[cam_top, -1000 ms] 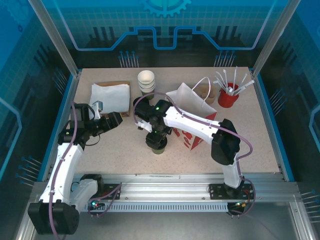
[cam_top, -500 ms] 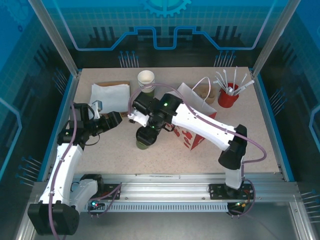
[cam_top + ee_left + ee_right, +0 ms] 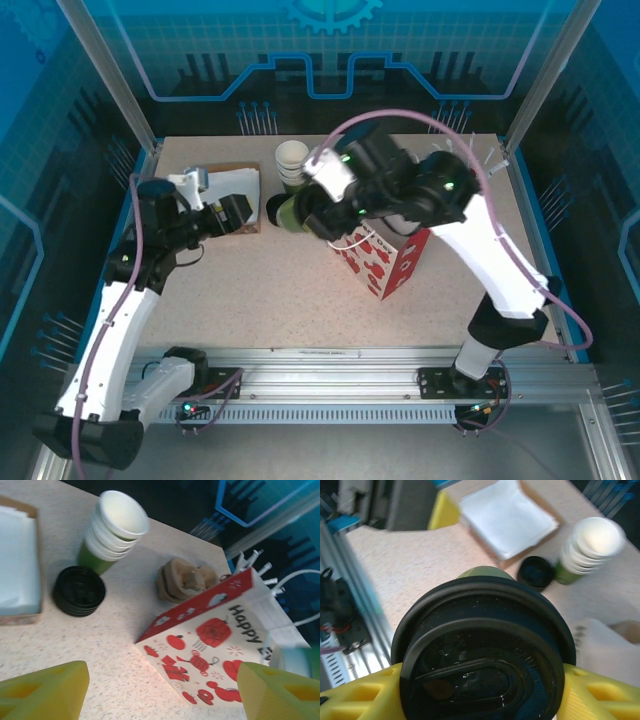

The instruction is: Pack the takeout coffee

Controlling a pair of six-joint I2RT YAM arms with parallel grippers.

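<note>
Right arm (image 3: 500,270) arched high over the bench (image 3: 280,300), right fingers (image 3: 605,695) clasping the takeout coffee (image 3: 285,212) at the gift bag's (image 3: 385,262) 9 o'clock; left fingers (image 3: 45,690) stood wide apart, empty.

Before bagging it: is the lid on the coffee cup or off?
On. The right wrist view shows the black lid covering the green cup, held by the right tool.

Bright, even light from above fills the top view; the speckled beige bench (image 3: 270,290) carries only faint, soft shadows. In the right wrist view, tiny glints dot the round black plastic lid (image 3: 482,655) of the olive-green paper takeout coffee (image 3: 480,572); everything behind is blurred. In the left wrist view, the stack of white-lined green paper cups (image 3: 117,522) at 11 o'clock glares pale.
</note>
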